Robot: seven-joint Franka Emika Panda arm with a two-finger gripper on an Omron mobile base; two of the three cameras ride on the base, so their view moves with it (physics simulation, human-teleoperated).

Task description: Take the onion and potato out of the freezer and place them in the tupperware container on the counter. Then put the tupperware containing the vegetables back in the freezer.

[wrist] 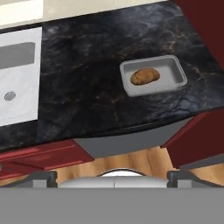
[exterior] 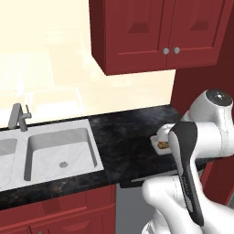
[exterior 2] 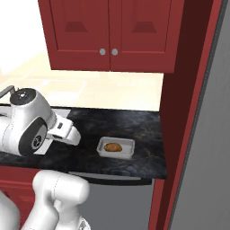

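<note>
The tupperware container [wrist: 175, 81] is a shallow pale grey tub on the black counter [wrist: 87, 65], near its right end. A brown potato [wrist: 145, 76] lies inside it, toward its left side. In the right base view the tupperware container [exterior 2: 128, 150] holds the potato [exterior 2: 112, 147], and the grey freezer [exterior 2: 211, 148] stands at the far right. The arm hides part of the tupperware container [exterior: 160, 135] in the left base view. My gripper [wrist: 113, 178] is open and empty, back from the counter's front edge, fingertips [wrist: 41, 178] far apart. The onion is out of view.
A white sink [exterior: 93, 151] with a faucet [exterior: 18, 116] takes the counter's left part. Dark red wall cabinets [exterior 2: 108, 31] hang above. A tall dark red panel [exterior 2: 179, 112] stands between counter and freezer. A grey appliance front [exterior 2: 117, 202] sits under the counter.
</note>
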